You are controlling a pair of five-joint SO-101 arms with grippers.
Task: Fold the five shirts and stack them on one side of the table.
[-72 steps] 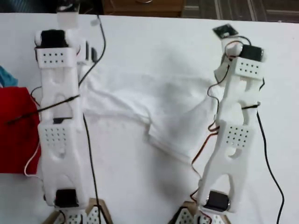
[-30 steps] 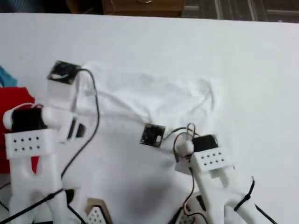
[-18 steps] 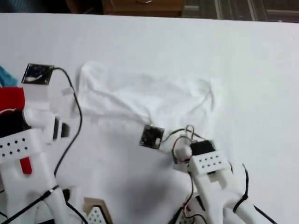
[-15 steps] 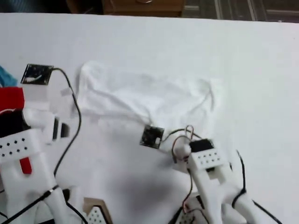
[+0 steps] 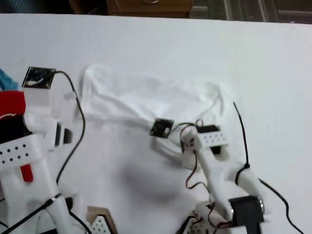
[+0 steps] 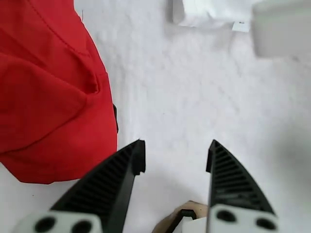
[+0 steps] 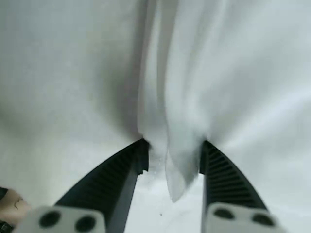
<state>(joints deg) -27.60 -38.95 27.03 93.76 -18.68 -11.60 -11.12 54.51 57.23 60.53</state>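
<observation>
A white shirt (image 5: 151, 95) lies flat in a wide strip across the middle of the white table (image 5: 273, 63). My right arm (image 5: 207, 139) stands at its near edge. In the right wrist view my right gripper (image 7: 173, 149) is open, its fingers astride a raised fold of the white shirt (image 7: 180, 97). A red shirt (image 5: 10, 103) lies bunched at the table's left edge, partly under my left arm (image 5: 24, 146). My left gripper (image 6: 176, 145) is open over bare table, with the red shirt (image 6: 46, 92) beside it and a corner of the white shirt (image 6: 209, 12) farther off.
A bit of blue cloth (image 5: 5, 80) shows at the left edge behind the red shirt. Both arm bases (image 5: 100, 222) sit at the near edge. Dark wooden furniture (image 5: 146, 7) stands beyond the table's far side. Bare table stretches to the right of the shirt.
Both arms have pulled back from the far side of the shirt. The left arm then swung left toward the red shirt and stopped. The right gripper has just moved forward onto the shirt's near edge.
</observation>
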